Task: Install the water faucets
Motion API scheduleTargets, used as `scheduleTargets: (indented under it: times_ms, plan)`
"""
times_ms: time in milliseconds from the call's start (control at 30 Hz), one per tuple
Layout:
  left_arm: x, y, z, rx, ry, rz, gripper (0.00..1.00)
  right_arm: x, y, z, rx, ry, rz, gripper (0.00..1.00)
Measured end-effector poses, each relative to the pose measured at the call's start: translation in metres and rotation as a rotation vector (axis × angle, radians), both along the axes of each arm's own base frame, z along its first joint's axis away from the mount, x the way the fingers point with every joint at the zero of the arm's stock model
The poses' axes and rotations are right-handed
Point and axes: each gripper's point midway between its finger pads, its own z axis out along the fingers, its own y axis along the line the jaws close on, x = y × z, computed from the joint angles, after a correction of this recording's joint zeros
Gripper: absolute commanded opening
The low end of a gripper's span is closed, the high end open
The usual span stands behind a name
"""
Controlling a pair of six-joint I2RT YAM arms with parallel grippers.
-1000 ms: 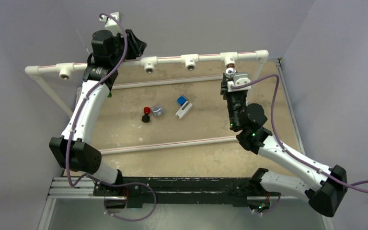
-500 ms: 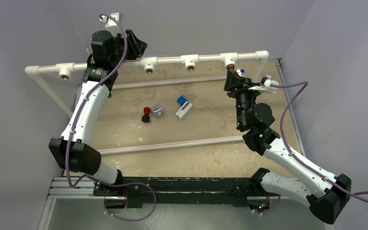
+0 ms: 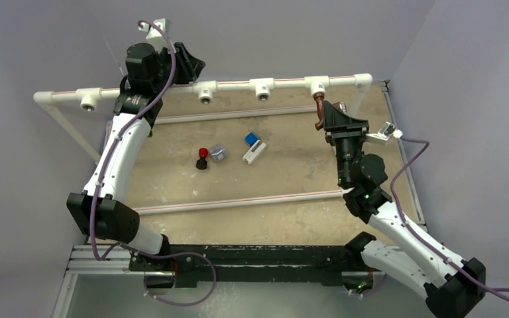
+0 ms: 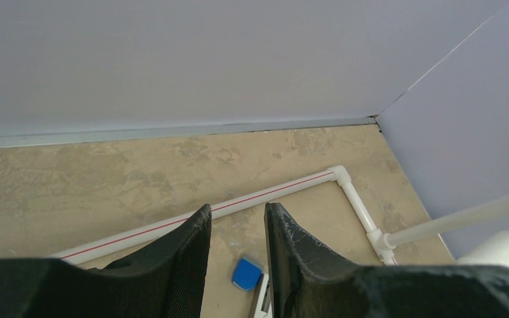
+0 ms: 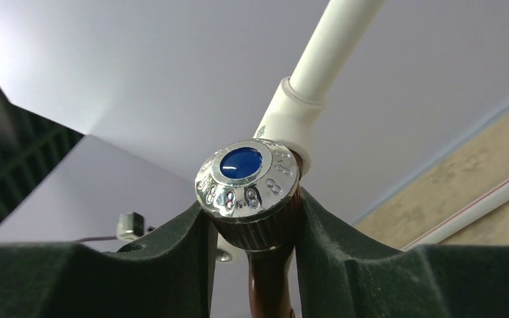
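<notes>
The reddish-brown faucet (image 5: 260, 228) sits at the rightmost tee fitting (image 5: 293, 119) of the raised white pipe rail (image 3: 238, 83), at the far right of the table (image 3: 272, 218). The right gripper (image 5: 252, 218) is clamped on its neck, just under the chrome cap with the blue centre.

It looks like a small piece of hard plastic, so it is probably light and stiff and unlikely to be crushed by a firm squeeze. The polished cap is likely slippery and a poor place to grip. The brown neck below it, where the fingers sit now, seems the better hold, and the bent spout should resist twisting. The likely weak point is the stub, which could bind if it enters the socket crooked.

The overhead view shows the faucet (image 3: 319, 112) hanging just below the tee (image 3: 317, 84), with the right gripper (image 3: 329, 114) beside it. It also shows the red-and-black knob (image 3: 202, 158) and the blue-white block (image 3: 253, 147) lying close together, mid-table. The right wrist view alone shows the grip and the cap, but neither view shows whether the stub is seated.

The left gripper (image 3: 189, 65) is up by the rail, just left of its middle. Only its own wrist view shows that its jaws (image 4: 238, 215) are parted with nothing between them, the block (image 4: 246, 273) visible through the gap. The green faucet cannot be made out in any view.
</notes>
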Motion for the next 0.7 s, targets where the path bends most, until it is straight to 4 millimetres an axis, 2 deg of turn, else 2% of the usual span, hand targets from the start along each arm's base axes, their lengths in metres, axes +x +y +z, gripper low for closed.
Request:
scheduleTargets:
  times_ms: [300, 700]
  plan:
    - [0.0, 0.0, 0.003, -0.001, -0.009, 0.0, 0.34, 0.005, -0.002, -0.002, 0.268, 0.02, 0.106, 0.0]
    - [0.004, 0.0, 0.011, -0.001, -0.06, 0.001, 0.34, 0.035, -0.016, -0.008, 0.343, 0.065, 0.222, 0.0]
